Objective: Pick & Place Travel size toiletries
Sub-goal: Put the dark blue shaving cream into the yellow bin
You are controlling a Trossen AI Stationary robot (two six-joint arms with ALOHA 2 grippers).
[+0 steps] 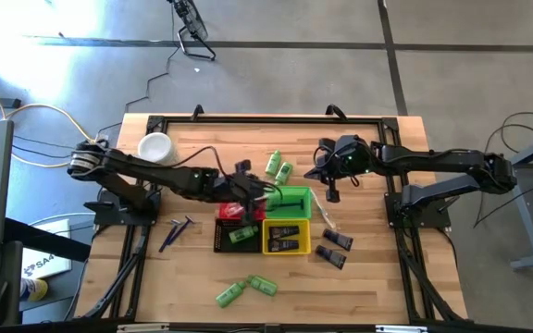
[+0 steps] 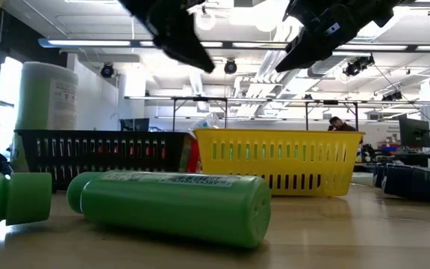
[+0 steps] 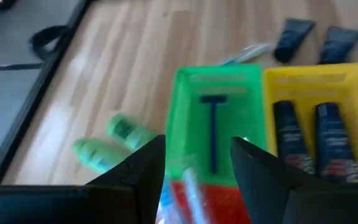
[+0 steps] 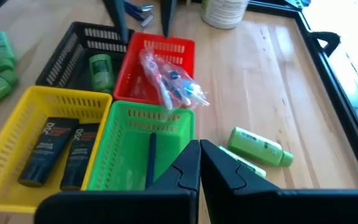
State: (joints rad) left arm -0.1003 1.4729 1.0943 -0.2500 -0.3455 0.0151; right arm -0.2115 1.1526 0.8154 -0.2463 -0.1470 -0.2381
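Left claw (image 1: 245, 190) hangs above the red basket (image 4: 160, 65), fingers (image 3: 143, 174) parted; whether they grip anything cannot be told. A clear wrapped toothbrush packet (image 4: 169, 84) lies tilted across the red basket, one end over its rim toward the green basket (image 4: 143, 149). Right claw (image 1: 331, 192) is clenched and empty, raised over the surface (image 1: 387, 287) just beside the green basket.

Four baskets sit together mid-surface. The green one holds a dark blue razor (image 3: 214, 127). The yellow basket (image 1: 285, 236) holds two dark tubes (image 4: 58, 152) side by side. The black basket (image 4: 67, 53) holds one green bottle (image 4: 100, 70).

Loose items on the surface: two green bottles (image 1: 278, 167) near the green basket on the far side; two more green bottles (image 1: 245, 289) near the front edge, well apart from the baskets; two dark tubes (image 1: 334, 248) just beside the yellow basket; a slim clear stick (image 1: 321, 212) next to the green basket; dark blue razors (image 1: 176, 231) left of the black basket. A white cup (image 1: 155, 146) stands near the far left corner.
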